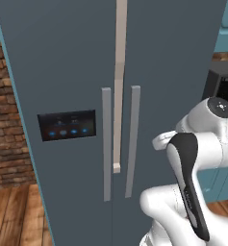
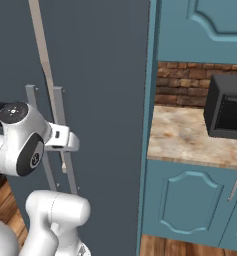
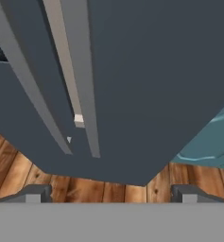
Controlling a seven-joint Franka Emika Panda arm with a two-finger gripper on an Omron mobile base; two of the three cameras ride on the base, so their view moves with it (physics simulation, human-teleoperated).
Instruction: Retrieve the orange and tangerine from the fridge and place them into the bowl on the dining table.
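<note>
A: Left base view?
B: Fridge (image 1: 77, 72) fills the frame, both doors closed, two vertical handles (image 1: 107, 144) side by side at the seam. Control panel (image 1: 66, 125) sits left of them.

A: Right base view?
B: Same fridge, arm in front of the handles. Counter (image 2: 190, 135) with microwave (image 2: 227, 107) off to the right.

A: Hand view?
B: Pincer (image 3: 108, 194) released, fingers spread wide, holding nothing. Fridge straight ahead of it, handles ahead and slightly left, not touching. Wood floor (image 3: 108, 189) just past the tips.

We count one fridge (image 1: 62, 72) with two doors, two vertical handles (image 1: 106, 144), one black panel (image 1: 66, 125) showing four blue lights, one microwave (image 2: 227, 112), one brick wall (image 1: 2, 120).
</note>
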